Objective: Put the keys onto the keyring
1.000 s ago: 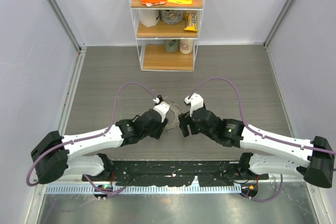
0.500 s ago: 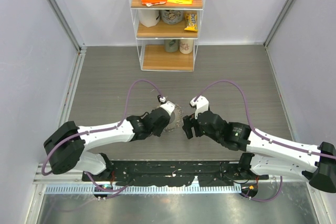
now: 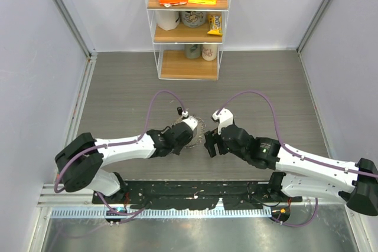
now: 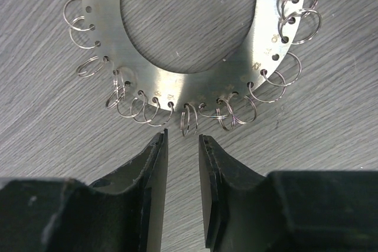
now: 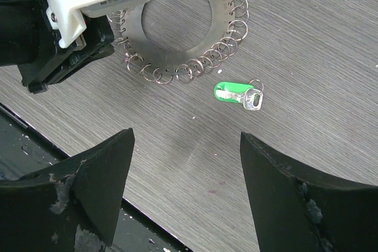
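Left arm and right arm: white link shells, black joint housings. One purple cable loops from each wrist. Left gripper and right gripper: matte black, wedge-shaped jaws; right pair scuffed grey.

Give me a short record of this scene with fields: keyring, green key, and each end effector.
keyring: flat metal disc, hollow centre, small split rings round its edge, lying on the table
green key: on the table beside the keyring, not touching it, a small ring attached
left end effector: at the keyring's edge, jaws narrowly apart, nothing between them
right end effector: above the table near the green key, jaws wide, empty
task state: green key not yet on the keyring
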Motion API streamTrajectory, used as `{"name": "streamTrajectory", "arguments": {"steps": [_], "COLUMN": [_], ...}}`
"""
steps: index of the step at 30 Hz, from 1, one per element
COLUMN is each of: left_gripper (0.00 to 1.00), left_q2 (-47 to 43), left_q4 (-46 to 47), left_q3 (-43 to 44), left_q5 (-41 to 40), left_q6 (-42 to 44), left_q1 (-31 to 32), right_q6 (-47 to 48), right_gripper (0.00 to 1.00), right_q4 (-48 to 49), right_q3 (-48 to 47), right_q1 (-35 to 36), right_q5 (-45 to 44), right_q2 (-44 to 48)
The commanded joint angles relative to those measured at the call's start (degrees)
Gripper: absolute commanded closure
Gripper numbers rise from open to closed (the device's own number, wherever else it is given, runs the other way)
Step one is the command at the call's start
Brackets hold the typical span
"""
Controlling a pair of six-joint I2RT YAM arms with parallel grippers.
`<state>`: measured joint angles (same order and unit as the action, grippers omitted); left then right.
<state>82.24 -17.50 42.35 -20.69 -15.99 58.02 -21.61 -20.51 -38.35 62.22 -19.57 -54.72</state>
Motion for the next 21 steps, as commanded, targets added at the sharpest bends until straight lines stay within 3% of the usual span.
{"name": "streamTrajectory", "arguments": {"steps": [1, 10, 21], "left_gripper": [0.66, 0.59, 0.62], "left_q2": [0.20, 2.22, 4.69], "left_q4": [0.80, 0.80, 0.45], "left_q3": [2.30, 3.00, 4.23], "left_q5": [1.35, 0.91, 0.74], "left_q6": [0.87, 1.40, 1.75], "left_q1": [0.08, -0.10, -0.71], "right_q6": [-0.46, 0.07, -0.19], "right_gripper": [0.21, 0.21, 0.21], "right_q4": [2.32, 2.14, 2.67], "right_q3": [-0.76, -1.55, -0.41], "right_q1": [0.36, 0.36, 0.36], "right_q5": [-0.29, 0.06, -0.03], "right_q2": [-0.39, -1.44, -0.57]}}
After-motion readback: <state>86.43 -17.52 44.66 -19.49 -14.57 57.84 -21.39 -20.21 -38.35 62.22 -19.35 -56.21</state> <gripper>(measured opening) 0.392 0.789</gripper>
